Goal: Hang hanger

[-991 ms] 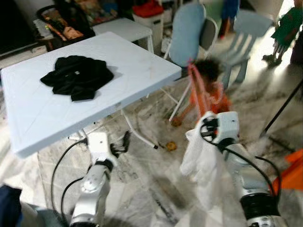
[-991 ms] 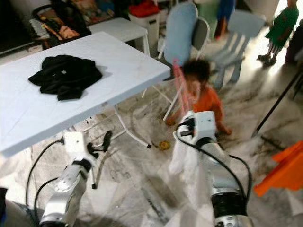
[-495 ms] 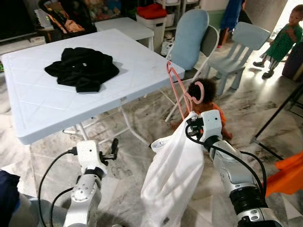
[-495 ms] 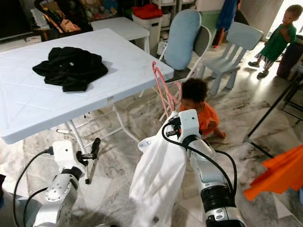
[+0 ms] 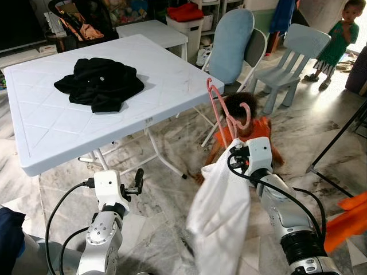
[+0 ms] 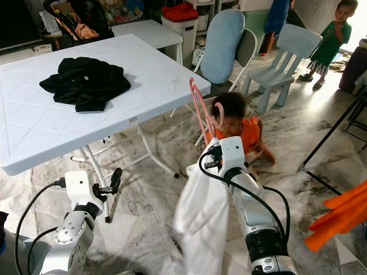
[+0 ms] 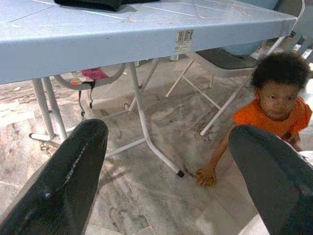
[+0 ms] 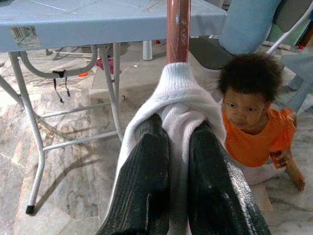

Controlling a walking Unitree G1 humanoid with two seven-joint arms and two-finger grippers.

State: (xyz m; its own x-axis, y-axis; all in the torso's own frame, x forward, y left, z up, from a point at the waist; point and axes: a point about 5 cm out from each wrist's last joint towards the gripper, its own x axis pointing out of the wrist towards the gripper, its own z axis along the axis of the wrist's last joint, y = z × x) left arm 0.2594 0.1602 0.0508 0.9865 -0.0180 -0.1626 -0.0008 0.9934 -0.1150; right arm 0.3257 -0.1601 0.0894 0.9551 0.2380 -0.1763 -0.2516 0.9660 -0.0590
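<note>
Right claw (image 8: 178, 161) is pinching a fold of the white garment (image 5: 221, 209), its two black fingers (image 8: 146, 171) pressed together on the cloth just below the pink hanger (image 5: 221, 112). That hanger stands up out of the garment's neck, tilted, with its hook curling over at the top, and the white cloth hangs down loose and blurred beside the right arm, over the marble floor (image 5: 166, 195).

Left claw (image 7: 166, 161) sits low, off the near edge of the white worktop (image 5: 34, 132), and its fingers (image 7: 73, 166) are spread wide with nothing between them. Through the gap you see the worktop's folding legs (image 7: 142, 122) and the floor under it.

A black garment (image 5: 100, 83) lies crumpled on the worktop, toward its far side. Just past the hanger a small child in an orange top (image 5: 252, 123) is down on the floor, one hand (image 7: 205, 177) reaching out flat toward the worktop legs. Behind the child stand a folding chair with a pale blue cushion (image 5: 229, 37) and a little pale blue plastic chair (image 5: 289, 54). Another child in a green top (image 5: 338, 34) stands at the far right of the room. Something orange (image 5: 347, 220) hangs blurred at the right edge, near a dark slanted pole (image 5: 338, 137).
</note>
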